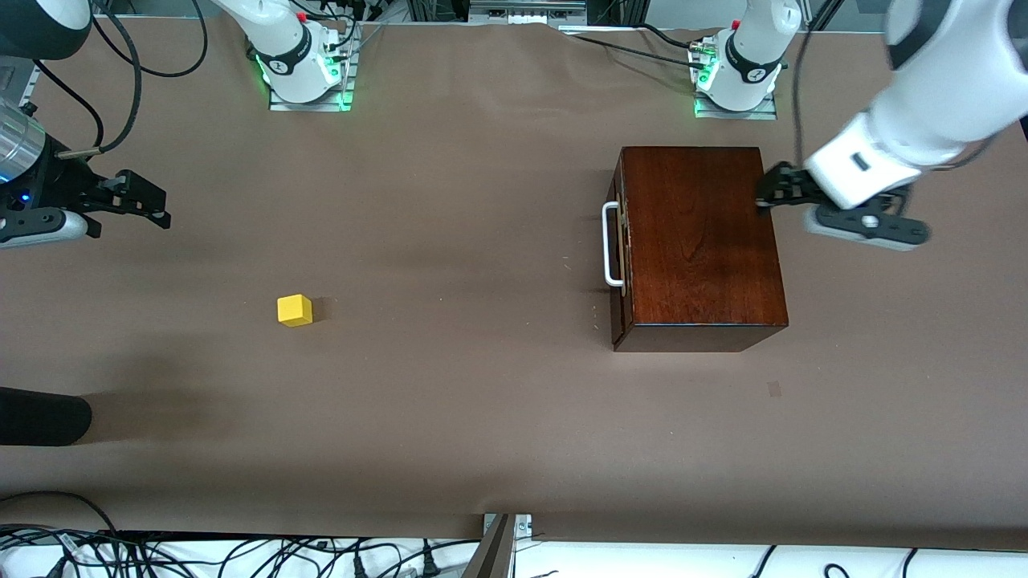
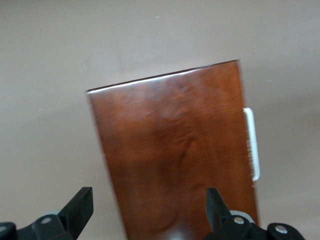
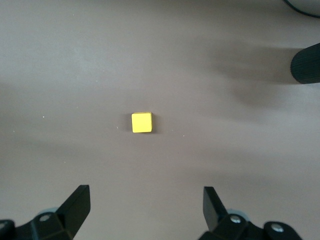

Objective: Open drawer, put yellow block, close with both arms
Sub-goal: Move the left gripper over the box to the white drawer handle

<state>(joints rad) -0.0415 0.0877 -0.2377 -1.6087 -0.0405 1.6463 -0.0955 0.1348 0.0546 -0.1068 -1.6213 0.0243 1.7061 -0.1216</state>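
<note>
Left gripper [image 1: 767,193], fingers spread wide and empty, over the edge of the wooden box [image 1: 699,241] at the left arm's end of the table, on the side away from the handle [image 1: 612,244]. Drawer [image 1: 620,241] shut, dark front flush with the box, white bar handle facing the right arm's end of the table. From the left wrist camera: glossy box top [image 2: 175,155] filling the space between the two black fingertips [image 2: 80,205], handle [image 2: 252,142] a pale strip along the box's edge.

Right gripper [image 1: 132,197], also spread wide and holding nothing, up over bare table at the right arm's end. Yellow block [image 1: 295,310] resting on the brown table [image 1: 482,401], well apart from the box and well apart from this gripper, toward the box from it. From the right wrist camera: block [image 3: 141,122] ahead of the parted fingertips [image 3: 77,202], roughly centred between them, not yet reached.

Judged step: the very start, with drawer unopened and block untouched. Next move likely twofold: carrying the left gripper across the box to the handle, and pulling the drawer out. Alternatively, lowering the right gripper straight over the block, jaws either side of it. Handle gap narrow, so careful alignment needed.

Dark rounded object [image 1: 40,417] lying at the table edge, nearer the front camera than the block.
</note>
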